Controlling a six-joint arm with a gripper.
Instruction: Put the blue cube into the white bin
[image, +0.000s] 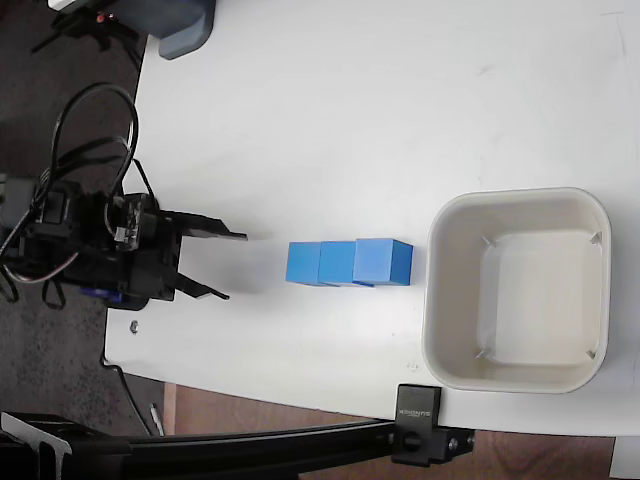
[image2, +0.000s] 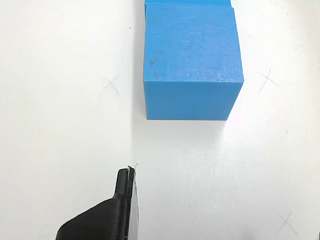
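Three alike blue cubes lie in a touching row on the white table: the left one (image: 303, 263), the middle one (image: 336, 264) and the right one (image: 383, 262). I cannot tell which is the task's blue cube. My gripper (image: 228, 266) stands open just left of the row, level with it, holding nothing and a short gap from the left cube. In the wrist view that nearest cube (image2: 192, 60) fills the upper middle, another one's edge (image2: 187, 2) shows behind it, and one black finger (image2: 112, 215) shows at the bottom. The white bin (image: 436, 300) stands empty, right of the row.
The table's near edge runs along the bottom of the fixed view, with a black clamp (image: 417, 425) and bar below the bin. A grey-blue object (image: 185, 25) sits at the top left. Cables (image: 90, 130) loop around the arm at the left edge.
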